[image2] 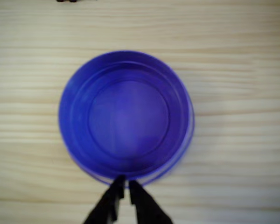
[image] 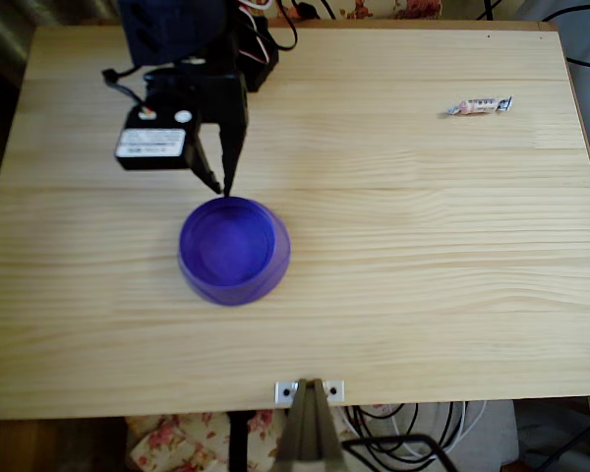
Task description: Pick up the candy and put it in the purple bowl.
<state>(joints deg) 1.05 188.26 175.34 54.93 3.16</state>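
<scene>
Right, I see my gripper (image: 219,185) nearly closed and empty at the purple bowl's (image: 234,286) rim, the candy (image: 478,105) well apart.

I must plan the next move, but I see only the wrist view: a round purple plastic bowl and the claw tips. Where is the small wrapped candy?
Observer: The small wrapped candy lies on the pale wooden table, far right of the round purple plastic bowl in the overhead view, near the far edge.
Operator: Is the claw holding anything?
Observer: No. The claw is nearly closed and holds nothing, its tips at the bowl's rim.
Operator: Is the path clear?
Observer: Only bare table lies between them.
</scene>
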